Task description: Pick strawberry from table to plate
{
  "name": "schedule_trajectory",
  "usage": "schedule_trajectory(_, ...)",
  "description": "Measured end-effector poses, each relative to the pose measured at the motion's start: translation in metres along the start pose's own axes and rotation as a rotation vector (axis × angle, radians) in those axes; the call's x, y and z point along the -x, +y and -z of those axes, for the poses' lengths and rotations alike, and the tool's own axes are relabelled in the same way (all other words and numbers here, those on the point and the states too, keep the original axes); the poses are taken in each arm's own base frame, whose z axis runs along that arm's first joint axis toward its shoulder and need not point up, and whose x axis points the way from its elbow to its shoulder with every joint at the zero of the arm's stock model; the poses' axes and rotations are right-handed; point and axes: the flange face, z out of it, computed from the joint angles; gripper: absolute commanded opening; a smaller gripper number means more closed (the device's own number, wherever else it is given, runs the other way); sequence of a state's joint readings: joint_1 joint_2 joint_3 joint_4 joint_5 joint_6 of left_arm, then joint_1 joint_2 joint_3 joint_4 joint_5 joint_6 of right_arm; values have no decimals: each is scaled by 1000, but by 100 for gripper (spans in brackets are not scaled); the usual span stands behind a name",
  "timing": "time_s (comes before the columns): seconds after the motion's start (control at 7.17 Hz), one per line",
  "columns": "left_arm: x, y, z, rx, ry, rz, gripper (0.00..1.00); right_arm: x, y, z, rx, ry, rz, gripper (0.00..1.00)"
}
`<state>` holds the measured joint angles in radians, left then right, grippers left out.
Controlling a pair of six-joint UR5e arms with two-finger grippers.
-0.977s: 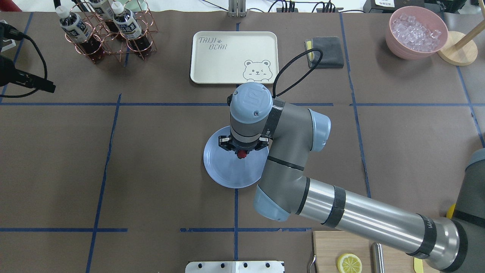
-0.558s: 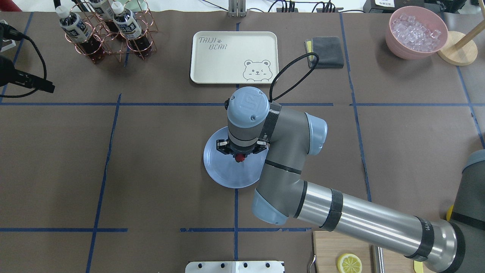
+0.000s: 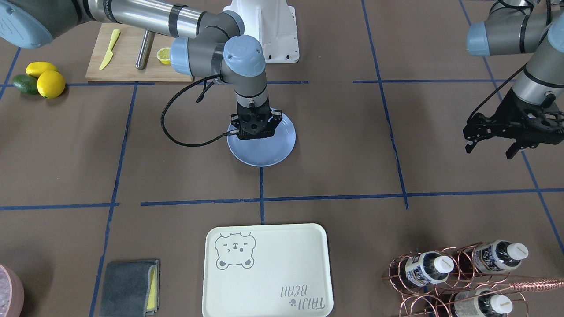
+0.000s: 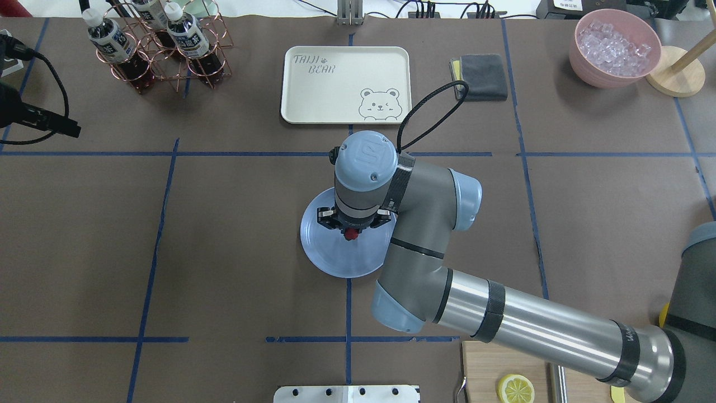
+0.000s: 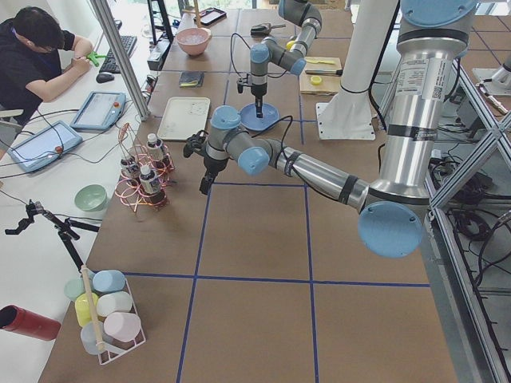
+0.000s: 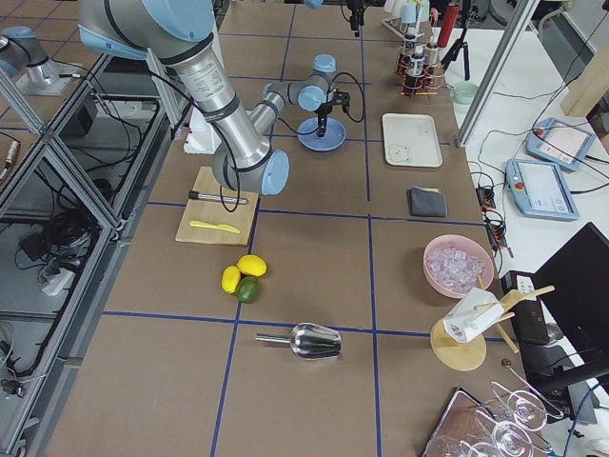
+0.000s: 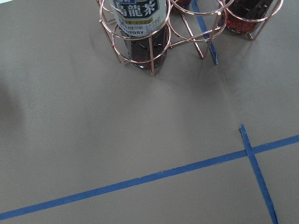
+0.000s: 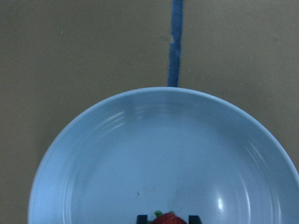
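Note:
A small red strawberry sits between the fingers of my right gripper, which is shut on it. The gripper points straight down over the middle of the light blue plate on the brown paper table. In the right wrist view the strawberry peeks in at the bottom edge between two black fingertips, just above the plate's floor. Whether the berry touches the plate I cannot tell. My left gripper hovers open and holds nothing, far off beside the bottle rack.
A cream bear tray lies behind the plate. A copper rack of bottles stands at the back left, with a grey cloth and a pink bowl of ice at the back right. Lemons and an avocado lie by the cutting board.
My right gripper, with the strawberry in it, has shifted a little left and toward the plate's middle. The left arm has barely moved.

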<state>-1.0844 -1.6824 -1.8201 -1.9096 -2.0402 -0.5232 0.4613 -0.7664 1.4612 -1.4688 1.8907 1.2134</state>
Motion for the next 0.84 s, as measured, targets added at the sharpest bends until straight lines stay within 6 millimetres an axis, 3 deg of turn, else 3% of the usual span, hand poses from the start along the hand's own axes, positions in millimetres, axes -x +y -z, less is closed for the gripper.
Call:
schedule_trajectory(0.42,-1,-1,0,-2,2,3,100,2,-3,7,-24,-6,-2,100)
schedule_trajectory(0.56,-1,-1,0,-1,2,3,100,1,-8,22,-30,-10,-10,100)
schedule_trajectory(0.84,3,2,-2,4,-1,3,100,-28,-23,84,-34,53,-51,100)
